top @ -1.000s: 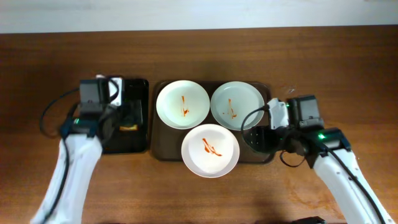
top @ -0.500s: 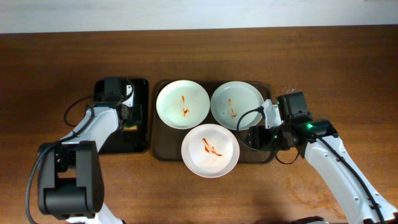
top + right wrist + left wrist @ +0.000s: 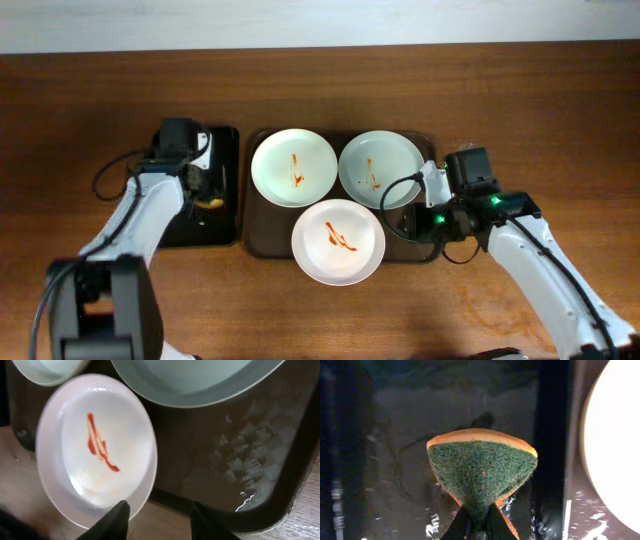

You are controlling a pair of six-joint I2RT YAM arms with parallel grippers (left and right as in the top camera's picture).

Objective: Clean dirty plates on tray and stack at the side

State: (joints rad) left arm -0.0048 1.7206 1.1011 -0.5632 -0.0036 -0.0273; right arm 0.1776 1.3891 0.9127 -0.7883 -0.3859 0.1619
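Observation:
Three white plates lie on the brown tray (image 3: 265,230): one back left (image 3: 293,168), one back right (image 3: 381,169), one at the front (image 3: 338,241), each with a red-orange streak. My left gripper (image 3: 479,525) is shut on a green-and-orange sponge (image 3: 482,467) just above the black tray (image 3: 380,460). From overhead, that left gripper (image 3: 205,195) is over the black tray's right half. My right gripper (image 3: 160,510) stands open at the front plate's (image 3: 95,445) right rim, one finger over the rim, the other over the brown tray's (image 3: 225,460) front edge.
The black tray (image 3: 222,150) sits just left of the brown tray, with a narrow gap between them. The front plate overhangs the brown tray's near rim onto the wooden table (image 3: 500,90). Wet patches show on the brown tray's bare right part.
My left gripper has closed on the sponge in the black tray. My right gripper's jaws have narrowed and it has shifted slightly by the front plate's right rim.

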